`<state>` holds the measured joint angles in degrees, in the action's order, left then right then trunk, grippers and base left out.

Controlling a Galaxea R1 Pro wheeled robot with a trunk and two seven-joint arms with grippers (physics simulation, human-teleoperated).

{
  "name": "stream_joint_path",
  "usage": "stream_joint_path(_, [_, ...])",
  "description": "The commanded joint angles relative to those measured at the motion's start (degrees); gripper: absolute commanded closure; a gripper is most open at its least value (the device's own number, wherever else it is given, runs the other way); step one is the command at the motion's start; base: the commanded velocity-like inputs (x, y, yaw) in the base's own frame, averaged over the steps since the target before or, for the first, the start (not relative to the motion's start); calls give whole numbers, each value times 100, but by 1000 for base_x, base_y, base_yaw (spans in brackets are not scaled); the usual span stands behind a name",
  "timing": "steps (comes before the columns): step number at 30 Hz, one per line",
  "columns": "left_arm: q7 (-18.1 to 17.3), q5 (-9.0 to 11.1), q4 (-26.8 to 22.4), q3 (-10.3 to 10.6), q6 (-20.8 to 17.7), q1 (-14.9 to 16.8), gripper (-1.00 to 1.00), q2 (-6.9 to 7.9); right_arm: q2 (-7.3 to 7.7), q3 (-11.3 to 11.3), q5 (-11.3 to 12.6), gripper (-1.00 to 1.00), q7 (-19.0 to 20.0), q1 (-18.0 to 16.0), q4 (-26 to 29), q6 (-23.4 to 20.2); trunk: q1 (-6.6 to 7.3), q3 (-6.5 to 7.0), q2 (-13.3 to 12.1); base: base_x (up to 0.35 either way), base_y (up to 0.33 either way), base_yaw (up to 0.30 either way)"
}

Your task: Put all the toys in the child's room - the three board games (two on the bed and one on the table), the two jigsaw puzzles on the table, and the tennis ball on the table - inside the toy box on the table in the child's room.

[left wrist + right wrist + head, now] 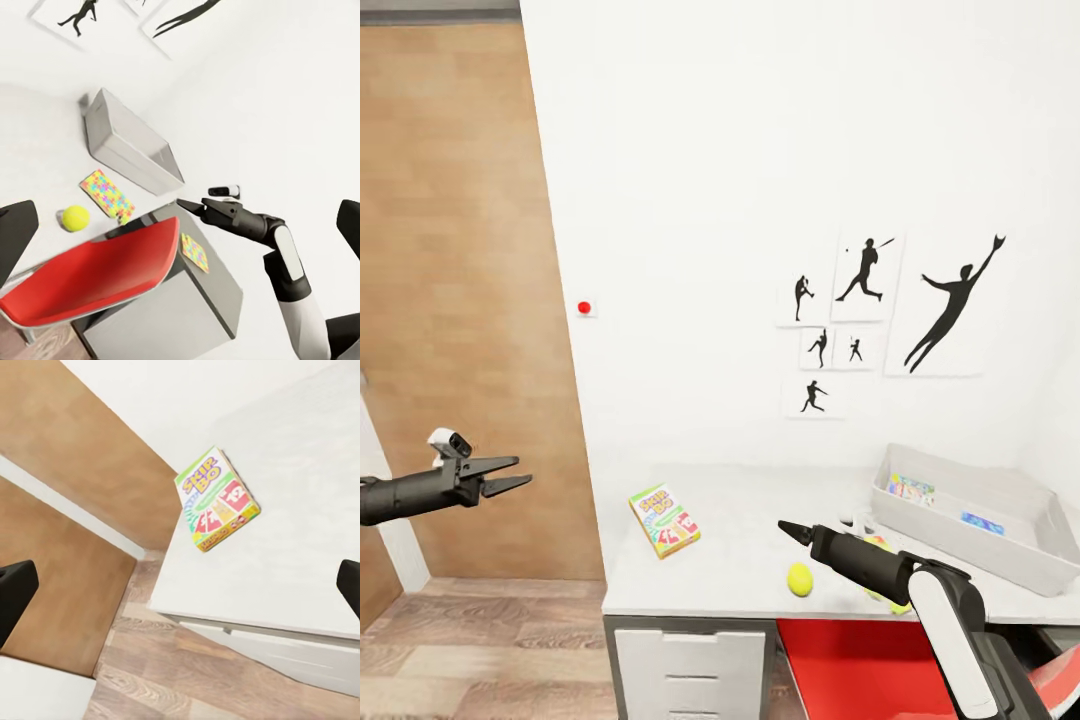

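Head view: the right gripper [792,530] is held over the table [740,570], its jaws spread wide in its wrist view and empty. One board game [664,520] lies ahead of its fingertips, one tennis ball [799,579] just beside them, one jigsaw puzzle [107,196] beneath the forearm. Two flat items are seen inside the toy box [960,520]. A careless reach could roll the ball off the edge. The left gripper [510,475] hangs spread, empty, off the table.
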<state>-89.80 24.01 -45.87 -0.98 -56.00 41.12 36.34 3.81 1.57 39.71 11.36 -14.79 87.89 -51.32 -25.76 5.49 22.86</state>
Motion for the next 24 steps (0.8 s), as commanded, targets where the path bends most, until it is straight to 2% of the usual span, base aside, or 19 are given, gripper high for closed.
stream_joint_path(1, [-20, 1, 14, 3, -61, 2, -100, 1, 0, 10, -43, -100, 50, -4, 1, -27, -2, -12, 6, -1, 144, 116])
stream_joint_path(10, [-20, -1, 33, 1, -56, 2, -100, -2, -2, 10, -43, -100, 46, -6, 1, -27, -2, -92, 6, 54, 138, 97])
stream_joint_path(24, [-20, -1, 36, 2, -52, 2, -100, 0, 0, 13, -44, -100, 49, -7, 9, -19, -2, -186, 6, 51, 19, 58])
